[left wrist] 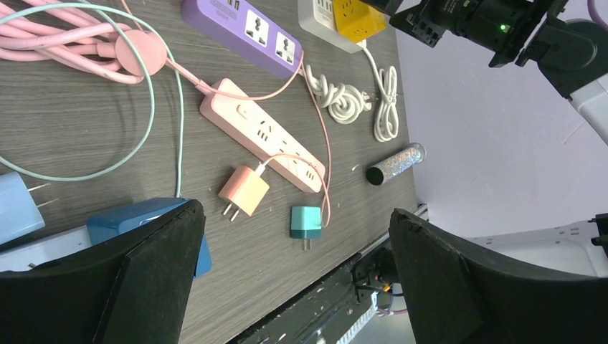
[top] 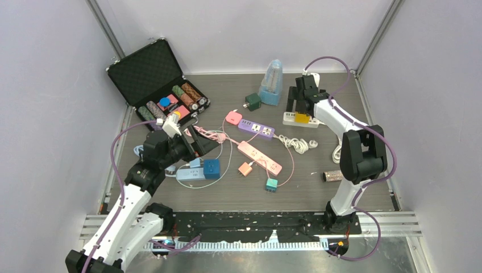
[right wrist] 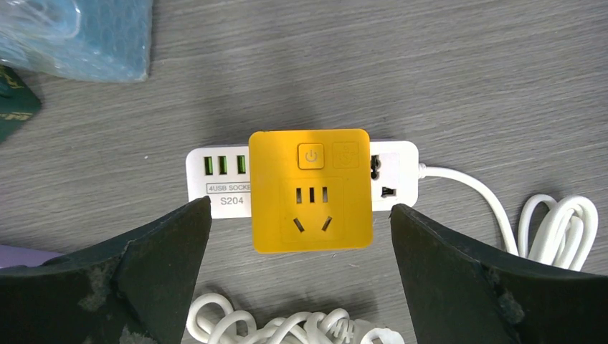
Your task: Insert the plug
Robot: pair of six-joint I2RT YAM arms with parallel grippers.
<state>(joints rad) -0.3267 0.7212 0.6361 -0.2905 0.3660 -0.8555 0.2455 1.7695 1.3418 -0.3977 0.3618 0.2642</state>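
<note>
A yellow cube adapter [right wrist: 310,190] sits plugged on top of a white power strip [right wrist: 215,179] at the back right of the table [top: 302,118]. My right gripper [right wrist: 300,215] is open, hovering above it with one finger on each side, holding nothing. My left gripper [left wrist: 295,215] is open and empty above the table's near left part. Below it lie an orange plug [left wrist: 244,190] and a teal plug [left wrist: 307,222], both loose beside a pink power strip [left wrist: 262,132]. A purple power strip [left wrist: 244,29] lies farther back.
A blue cube adapter [top: 211,168] and a light-blue strip [top: 190,173] lie near my left gripper [top: 193,145]. A coiled white cable [top: 298,142], a glitter tube [top: 332,176], a green adapter [top: 253,101], a clear blue object [top: 271,82] and an open black case [top: 156,74] are around.
</note>
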